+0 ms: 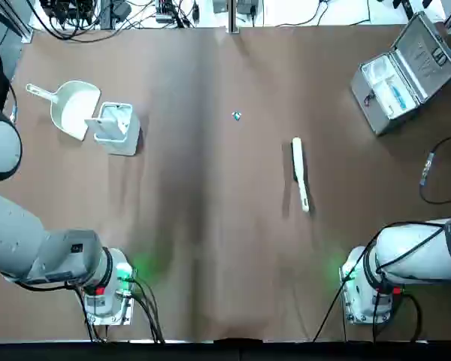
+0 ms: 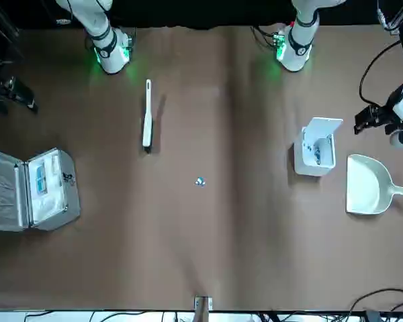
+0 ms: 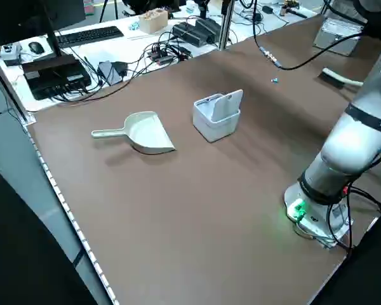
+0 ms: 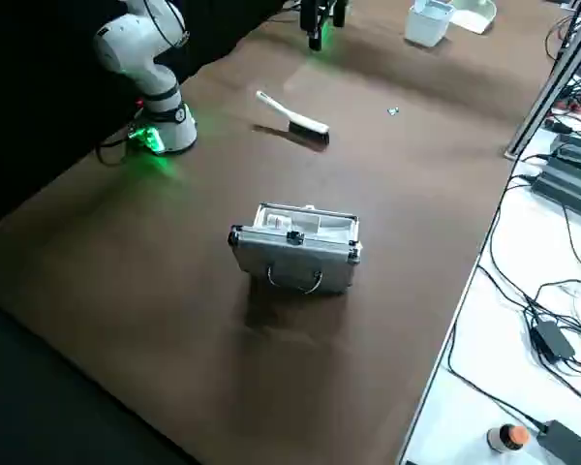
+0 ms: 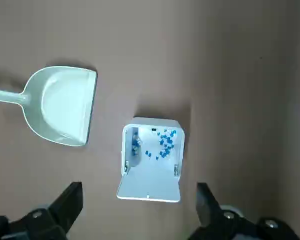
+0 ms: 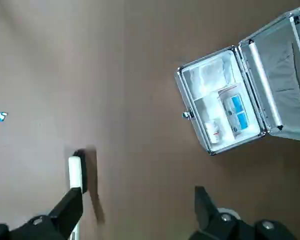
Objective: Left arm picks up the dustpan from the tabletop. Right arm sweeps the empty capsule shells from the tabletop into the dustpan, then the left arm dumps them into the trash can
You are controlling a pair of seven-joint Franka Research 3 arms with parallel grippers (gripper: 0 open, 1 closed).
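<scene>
L. arm: glossy white-and-grey, bent; black two-finger pincer (image 5: 139, 190) above L. side of desk, pointing down, fingers wide.

R. arm: same make; pincer (image 6: 138, 192) above R. side, pointing down, fingers wide.

Desk (image 1: 210, 263): flat, matte brown; broad open span betw. bin and brush; another strip on robot's side of bin.

Dustpan (image 1: 75, 108): pale cream plastic, flat on desk, far L.; handle twd. L. edge, mouth twd. bin.

Bin (image 1: 116, 129): sm. light grey, square, plastic, upright just beside dustpan; lid open, blue bits inside.

Capsule shells (image 1: 237, 116): tiny, blue-and-white, on desk nr. ctr., betw. bin and brush.

Brush (image 1: 300, 174): slim, white handle, dark bristles; R. of shells.

Case (image 1: 387, 89): silver metal, open, nr. far R. corner.
</scene>
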